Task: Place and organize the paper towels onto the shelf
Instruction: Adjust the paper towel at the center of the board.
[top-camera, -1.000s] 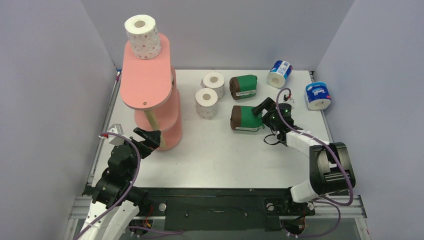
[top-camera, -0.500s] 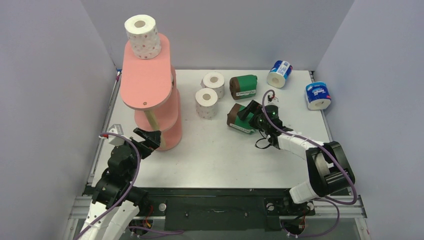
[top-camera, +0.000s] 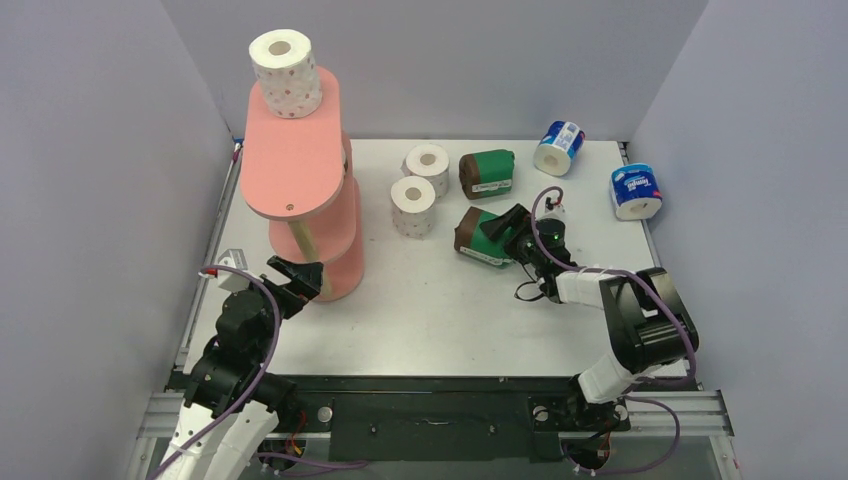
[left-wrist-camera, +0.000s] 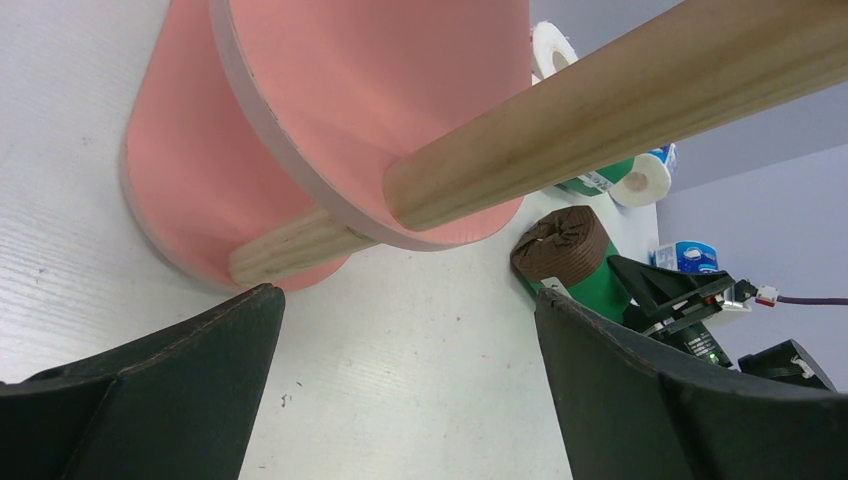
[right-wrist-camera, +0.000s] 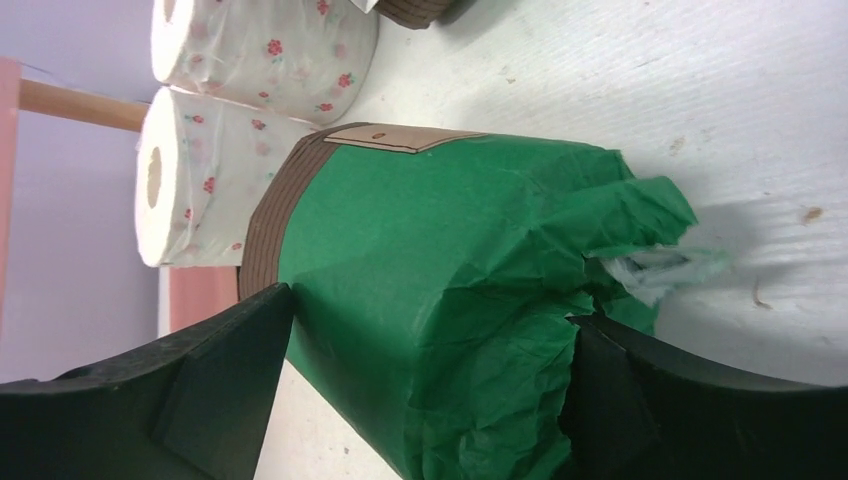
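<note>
The green-wrapped roll (right-wrist-camera: 440, 290) I'm after lies on its side on the table (top-camera: 420, 310), right of the shelf (top-camera: 300, 150) and just beside two white dotted rolls (top-camera: 413, 205). My right gripper (top-camera: 508, 236) straddles it, one finger at the brown end and the other against the crumpled green paper. The jaws stand wide and both fingers look to touch the wrapper, but I cannot tell whether they are pressing. So I judge I'm at the pickup of this roll. One dotted roll (top-camera: 286, 72) sits on the top tier, while a second green roll (top-camera: 487, 173) and two blue-white rolls (top-camera: 559, 147) wait further back. Next I need a firm squeeze that doesn't slip on the loose paper, then a lift across to a free tier. My left gripper (left-wrist-camera: 400, 400) hangs wide open and empty at the shelf's foot.
</note>
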